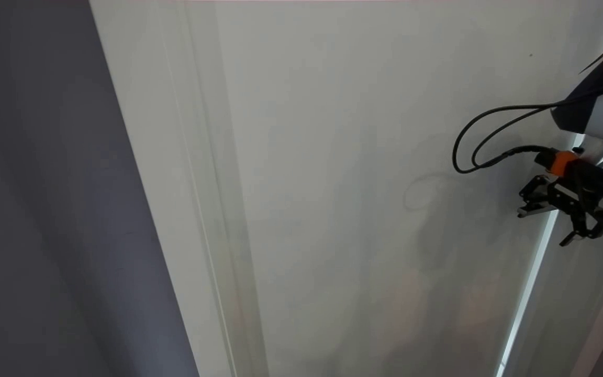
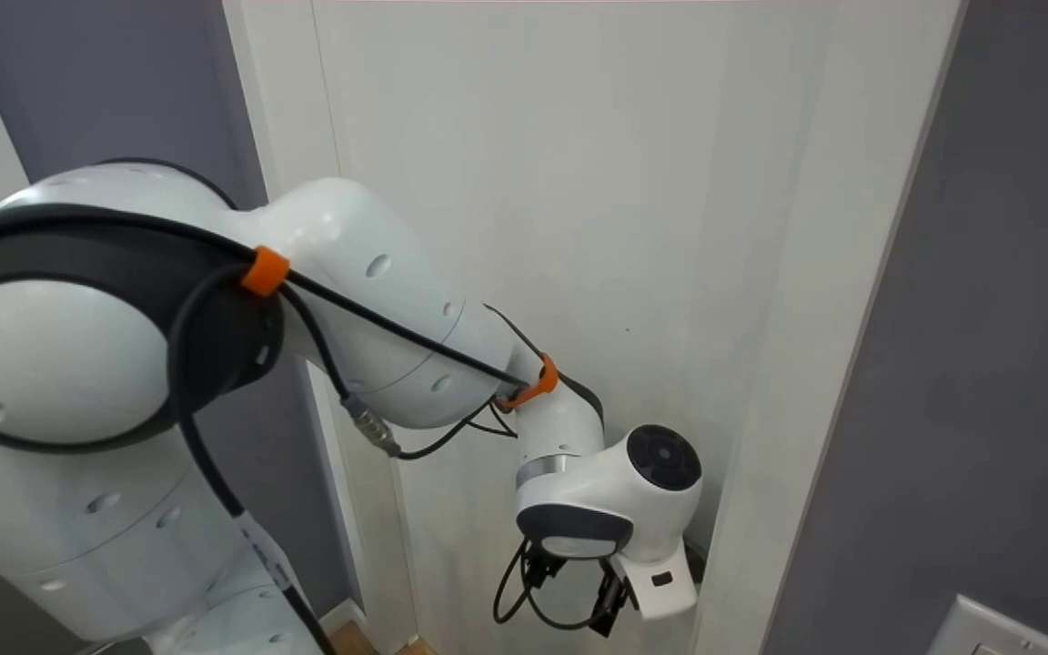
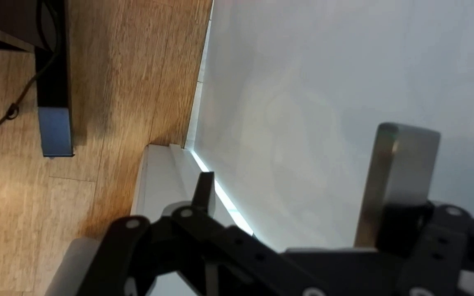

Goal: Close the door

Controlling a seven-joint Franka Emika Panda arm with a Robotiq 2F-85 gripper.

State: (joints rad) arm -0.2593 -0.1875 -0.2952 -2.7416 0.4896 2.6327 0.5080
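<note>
The door (image 1: 322,157), a plain white flat panel, stands on the far side, beyond the robot. Its long axis runs upright from the floor, and its broad face points toward the near side. A white door frame (image 1: 155,157) borders it on the left, with a grey wall (image 1: 60,183) farther left. A thin strip of light (image 1: 527,293) runs along its right edge, between panel and frame; in the wrist view that bright line reaches down close to the wood-plank floor (image 3: 138,82).

The silver lever handle (image 3: 413,164) is on the right side of the door, near the lit edge. Its long axis lies about level, across the door's, and its free end points left, toward the middle of the panel.

The Robotiq gripper (image 1: 545,220) is at the door's right edge, aimed mostly downward. It is released: its two black fingers (image 3: 203,193) are spread well apart, one high and one low, with the lever near the upper one. Whether that finger touches the lever, I cannot tell.

In an exterior view the white Franka Panda arm (image 2: 342,227) stretches from the near left toward the door, and a switch plate (image 2: 970,628) is on the grey wall to the right.
</note>
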